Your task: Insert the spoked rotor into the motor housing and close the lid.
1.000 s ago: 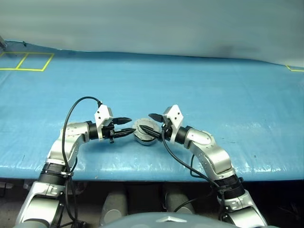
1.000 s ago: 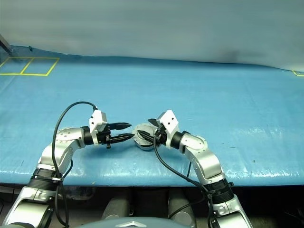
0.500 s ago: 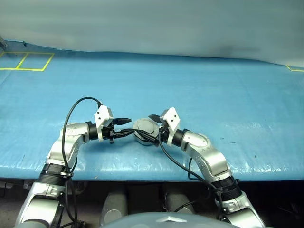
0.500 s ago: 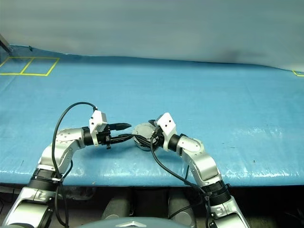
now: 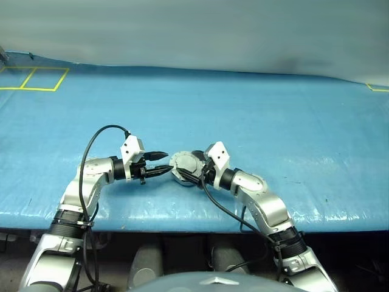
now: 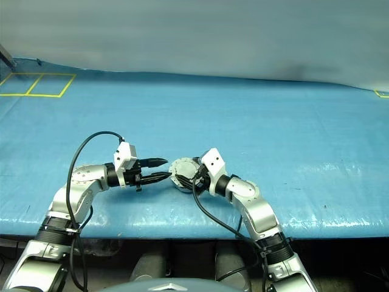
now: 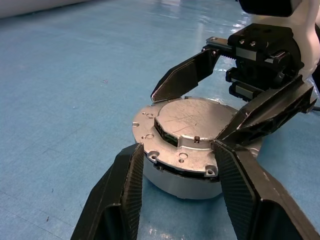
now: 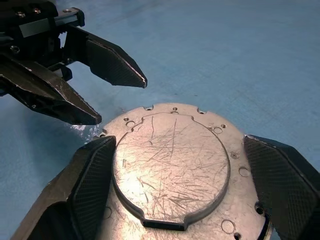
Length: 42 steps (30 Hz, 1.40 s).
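Worktop: a broad surface under a blue sheet, with yellow tape lines at its far left corner.
Motor housing: a shallow silver-grey metal cup resting on the blue sheet near the front edge, between the two arms.
Lid: a round grey disc lying flat on top of the housing, plain scratched face up with a raised centre; small holes dot its rim. A thin dark gap shows between lid and housing on the side seen from the left wrist.
Spoked rotor: hidden; with the lid down, the inside of the housing cannot be seen.
Left pincer: held just beside the housing on the robot's left, pointing at it; its two black fingers stand apart, and their tips flank the near edge of the housing. Whether they touch the metal cannot be told. It grips nothing.
Right pincer: reaches in from the robot's right, its black fingers spread wide on opposite sides of the lid's rim. They sit close against the rim; firm contact cannot be told.
Cables: black leads loop along both arms.
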Tool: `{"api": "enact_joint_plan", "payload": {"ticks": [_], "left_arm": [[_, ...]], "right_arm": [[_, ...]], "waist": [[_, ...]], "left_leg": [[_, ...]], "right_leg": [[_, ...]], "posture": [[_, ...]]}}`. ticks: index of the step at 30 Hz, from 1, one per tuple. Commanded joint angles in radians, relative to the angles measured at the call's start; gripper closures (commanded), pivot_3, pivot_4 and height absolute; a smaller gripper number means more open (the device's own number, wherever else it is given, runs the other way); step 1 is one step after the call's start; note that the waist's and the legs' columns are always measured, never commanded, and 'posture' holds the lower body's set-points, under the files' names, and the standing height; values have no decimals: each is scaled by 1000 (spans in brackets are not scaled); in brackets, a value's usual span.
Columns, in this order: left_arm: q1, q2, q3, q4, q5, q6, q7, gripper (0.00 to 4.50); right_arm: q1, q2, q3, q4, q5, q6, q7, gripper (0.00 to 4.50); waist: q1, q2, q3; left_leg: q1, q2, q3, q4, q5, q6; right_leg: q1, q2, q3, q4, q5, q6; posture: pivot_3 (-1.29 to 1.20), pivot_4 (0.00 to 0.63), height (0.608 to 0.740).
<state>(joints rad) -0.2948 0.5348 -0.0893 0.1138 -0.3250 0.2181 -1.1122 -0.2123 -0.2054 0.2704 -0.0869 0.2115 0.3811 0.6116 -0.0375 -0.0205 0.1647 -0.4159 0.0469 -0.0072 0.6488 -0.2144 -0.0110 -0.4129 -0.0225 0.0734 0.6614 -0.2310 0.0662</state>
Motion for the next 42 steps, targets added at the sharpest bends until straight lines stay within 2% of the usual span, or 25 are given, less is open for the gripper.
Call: {"api": "enact_joint_plan", "payload": {"ticks": [1, 2, 29, 42], "left_arm": [[-1, 9, 18, -29, -7, 0, 8, 2083], [-1, 9, 19, -29, -8, 1, 9, 2083], [14, 18, 22, -31, -14, -1, 25, 2083], [23, 19, 22, -38, -15, 2, 28, 2083]], "right_arm": [[0, -1, -5, -18, -6, -26, -2, 1187], [0, -3, -3, -19, -9, -29, -1, 1450], [-73, -71, 1, -2, -24, -27, 66, 1450], [-58, -84, 14, 34, -39, -37, 99, 1450]], "waist": [[0, 0, 0], [0, 0, 0], [1, 0, 0], [1, 0, 0]], "left_leg": [[0, 0, 0, 0, 0, 0], [0, 0, 0, 0, 0, 0], [-1, 0, 0, 0, 0, 0], [0, 0, 0, 0, 0, 0]], "right_leg": [[0, 0, 0, 0, 0, 0], [0, 0, 0, 0, 0, 0], [0, -1, 0, -1, 0, 0], [0, -1, 0, -1, 0, 0]], "posture": [[0, 150, 740], [0, 150, 740], [0, 150, 740], [0, 150, 740]]}}
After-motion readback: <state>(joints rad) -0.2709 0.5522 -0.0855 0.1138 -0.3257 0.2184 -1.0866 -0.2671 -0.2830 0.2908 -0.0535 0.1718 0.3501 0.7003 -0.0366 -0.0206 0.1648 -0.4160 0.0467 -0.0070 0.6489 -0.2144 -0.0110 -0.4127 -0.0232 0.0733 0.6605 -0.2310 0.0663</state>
